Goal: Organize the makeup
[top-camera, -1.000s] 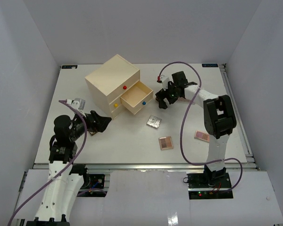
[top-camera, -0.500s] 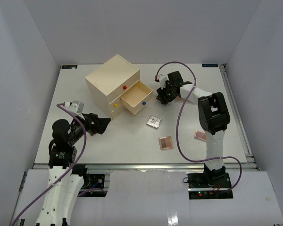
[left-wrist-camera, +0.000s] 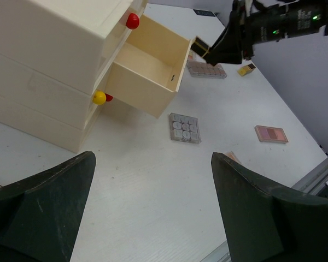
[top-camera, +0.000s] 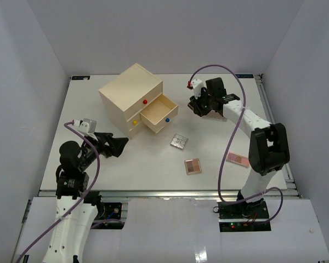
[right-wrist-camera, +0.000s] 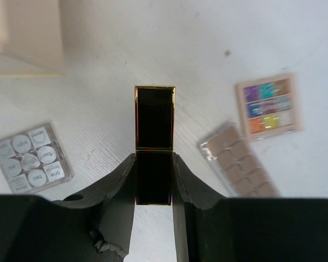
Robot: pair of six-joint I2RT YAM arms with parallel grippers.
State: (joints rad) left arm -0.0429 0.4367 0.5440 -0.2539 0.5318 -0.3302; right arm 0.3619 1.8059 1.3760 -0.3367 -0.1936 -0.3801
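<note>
My right gripper (right-wrist-camera: 154,159) is clamped on the black-gold lipstick (right-wrist-camera: 154,117), one finger flat against each long side of its lower half. That way the square case cannot twist, and its upper half juts free ahead of me, ready to go in first. In the overhead view this sits right of centre in the upper part of the frame, just right of the cream drawer chest (top-camera: 129,90). Its blue-knobbed drawer (top-camera: 160,111) stands pulled out, and I judge that is where the lipstick belongs. The case has cleared the table (top-camera: 98,164). My left gripper (left-wrist-camera: 153,218) hangs at lower left with jaws spread wide, holding nothing, out of the way. The silver palette (top-camera: 179,141), brown palette (top-camera: 192,166) and pink palette (top-camera: 237,159) lie flat lower down, unsorted.
</note>
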